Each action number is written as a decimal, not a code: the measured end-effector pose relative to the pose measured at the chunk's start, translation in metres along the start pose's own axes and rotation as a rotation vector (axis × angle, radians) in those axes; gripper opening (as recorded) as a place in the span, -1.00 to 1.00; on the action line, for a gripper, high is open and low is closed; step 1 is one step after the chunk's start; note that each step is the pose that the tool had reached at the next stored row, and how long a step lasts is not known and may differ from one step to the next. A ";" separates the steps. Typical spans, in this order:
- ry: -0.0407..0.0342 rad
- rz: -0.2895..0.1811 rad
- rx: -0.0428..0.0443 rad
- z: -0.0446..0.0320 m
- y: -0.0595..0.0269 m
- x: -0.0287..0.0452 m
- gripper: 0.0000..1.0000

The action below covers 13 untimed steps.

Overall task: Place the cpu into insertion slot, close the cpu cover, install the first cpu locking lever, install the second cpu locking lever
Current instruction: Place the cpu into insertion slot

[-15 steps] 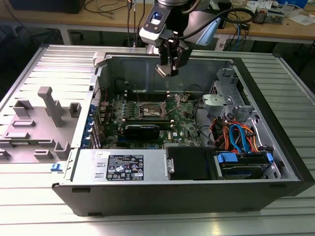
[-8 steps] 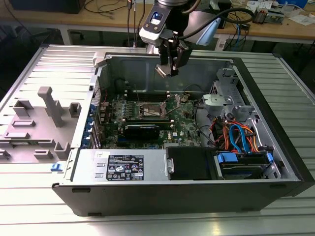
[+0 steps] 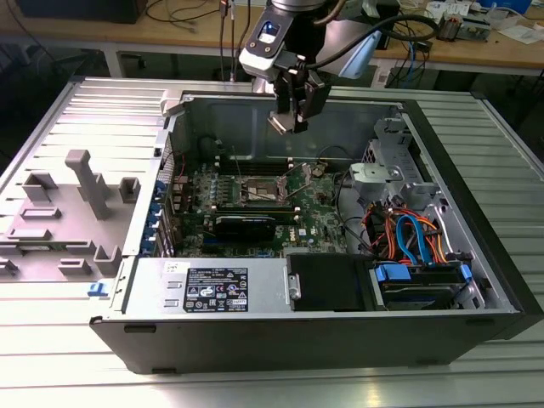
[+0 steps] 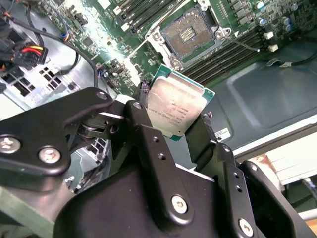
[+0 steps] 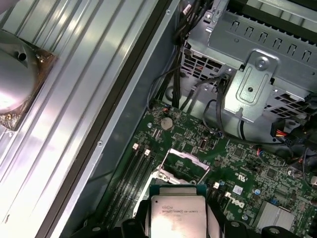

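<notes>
A: Pincer (image 4: 174,113) status?
B: Clamped on the cpu (image 4: 178,99) by two opposite edges, metal top twd both wrist cams. Edge grip prob keeps the fingers (image 4: 148,134) off the contact side & leaves the underside free to seat.
A: Where's it vs the insertion slot (image 4: 190,34)?
B: In the air, well above the mobo (image 4: 119,29), touching nothing but the pincer. In the second wrist view the slot lies beyond the chip, bare, dark centre exposed.
A: And the cpu cover (image 3: 299,178)?
B: Exterior view: stands raised at the slot's edge, twd that view's right, so the opening's clear for the chip. Levers too small to tell.
A: Further out?
B: Case (image 3: 255,340) lies on its side on the ribbed bench (image 3: 272,393), open face up. I'd say that's to give the arm straight top-down access.
</notes>
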<state>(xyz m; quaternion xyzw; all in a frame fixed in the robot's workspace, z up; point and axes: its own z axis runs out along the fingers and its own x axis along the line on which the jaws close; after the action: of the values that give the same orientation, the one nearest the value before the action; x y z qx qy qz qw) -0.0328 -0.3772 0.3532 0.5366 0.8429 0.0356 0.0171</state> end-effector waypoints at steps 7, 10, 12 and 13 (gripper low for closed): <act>-0.0093 0.115 -0.0007 0.0039 -0.0003 0.0000 0.08; -0.0115 0.145 -0.0007 0.0042 -0.0008 0.0002 0.08; -0.0117 0.148 -0.0007 0.0044 -0.0026 0.0010 0.08; -0.0116 0.148 -0.0007 0.0044 -0.0029 0.0012 0.08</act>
<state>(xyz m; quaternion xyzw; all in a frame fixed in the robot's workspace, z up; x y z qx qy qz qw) -0.0355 -0.3772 0.3485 0.5975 0.8009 0.0340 0.0195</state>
